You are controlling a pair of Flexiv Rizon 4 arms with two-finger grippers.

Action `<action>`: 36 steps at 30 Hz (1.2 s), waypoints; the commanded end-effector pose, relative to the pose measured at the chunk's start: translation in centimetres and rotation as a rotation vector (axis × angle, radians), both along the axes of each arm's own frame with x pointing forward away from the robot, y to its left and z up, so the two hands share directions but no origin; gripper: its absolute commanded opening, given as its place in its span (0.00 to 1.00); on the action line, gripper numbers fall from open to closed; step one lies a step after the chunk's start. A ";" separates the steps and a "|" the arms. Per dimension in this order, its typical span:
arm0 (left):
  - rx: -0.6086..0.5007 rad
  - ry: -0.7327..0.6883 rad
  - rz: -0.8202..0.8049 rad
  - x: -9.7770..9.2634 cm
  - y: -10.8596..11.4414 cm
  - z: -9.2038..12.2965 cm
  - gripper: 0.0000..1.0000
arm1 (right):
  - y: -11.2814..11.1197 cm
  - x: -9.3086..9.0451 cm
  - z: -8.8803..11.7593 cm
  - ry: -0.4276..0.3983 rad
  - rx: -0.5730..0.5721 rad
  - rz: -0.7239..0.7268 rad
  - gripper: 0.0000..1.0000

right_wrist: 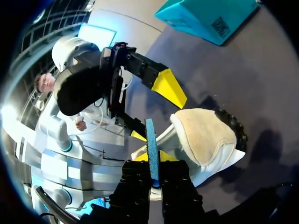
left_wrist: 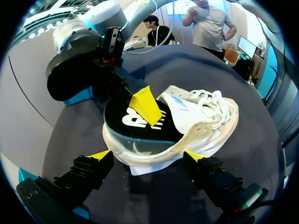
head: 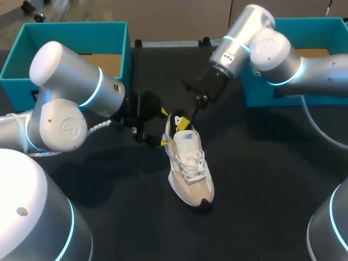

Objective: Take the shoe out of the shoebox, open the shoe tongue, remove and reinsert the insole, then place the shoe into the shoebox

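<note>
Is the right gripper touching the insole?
Touching. The right wrist view shows the insole pinched edge-on between both fingers of the right gripper.

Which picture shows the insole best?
The left wrist view: the insole shows its black top, in the shoe. The right wrist view shows only its thin teal edge; the head view, a small dark patch.

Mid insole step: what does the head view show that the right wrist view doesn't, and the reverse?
Only the head view: the laces, and the left teal box and right teal box together. Only the right wrist view: the insole edge-on, pinched between the right gripper's fingers. Both: the shoe on the table, with the left gripper at its heel.
</note>
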State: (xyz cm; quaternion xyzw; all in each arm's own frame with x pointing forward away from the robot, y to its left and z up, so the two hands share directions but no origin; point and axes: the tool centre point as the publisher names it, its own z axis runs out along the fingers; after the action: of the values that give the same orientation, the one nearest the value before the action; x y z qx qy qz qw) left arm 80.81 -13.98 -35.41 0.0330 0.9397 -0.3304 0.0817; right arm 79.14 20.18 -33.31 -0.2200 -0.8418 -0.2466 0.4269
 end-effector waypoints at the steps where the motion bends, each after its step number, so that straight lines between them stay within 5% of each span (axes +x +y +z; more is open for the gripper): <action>1: 0.001 -0.002 0.001 0.0 -0.1 -0.1 1.00 | 0.3 -0.6 -0.8 0.025 -0.001 0.002 0.00; 16: 0.001 -0.002 0.001 0.0 -0.1 -0.1 1.00 | 0.4 -2.3 -1.4 0.060 0.001 -0.009 0.00; 21: 0.001 -0.002 0.001 0.0 -0.1 -0.1 1.00 | 0.2 -1.9 -0.9 0.033 -0.014 -0.017 0.28; 36: 0.001 -0.002 0.001 0.0 -0.1 -0.1 1.00 | 0.5 -0.9 1.1 -0.037 -0.021 -0.020 0.48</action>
State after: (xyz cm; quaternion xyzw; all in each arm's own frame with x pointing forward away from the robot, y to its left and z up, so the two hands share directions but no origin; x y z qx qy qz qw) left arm 80.80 -13.98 -35.41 0.0330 0.9397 -0.3304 0.0817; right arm 78.48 20.71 -32.71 -0.2273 -0.8470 -0.2426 0.4148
